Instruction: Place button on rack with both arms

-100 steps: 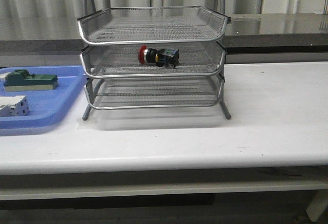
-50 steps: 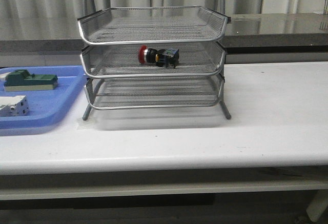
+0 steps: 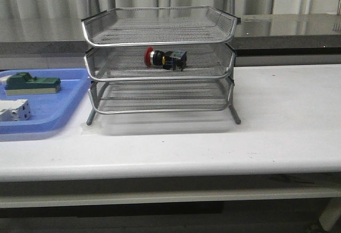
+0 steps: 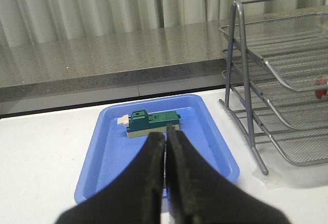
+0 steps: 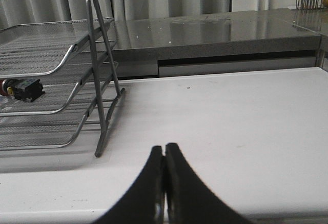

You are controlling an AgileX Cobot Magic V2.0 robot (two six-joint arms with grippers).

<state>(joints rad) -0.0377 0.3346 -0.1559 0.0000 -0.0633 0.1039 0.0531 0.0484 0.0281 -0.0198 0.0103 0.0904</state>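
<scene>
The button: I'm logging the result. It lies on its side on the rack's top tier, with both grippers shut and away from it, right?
Not quite. The button lies on its side on the rack's middle tier, not the top one, as the front view shows. The rest holds: the left gripper and right gripper are shut and away from it.

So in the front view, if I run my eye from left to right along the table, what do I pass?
White block → green block, both in the blue tray → wire rack, with the red-headed button on its middle tier → bare white table.
</scene>
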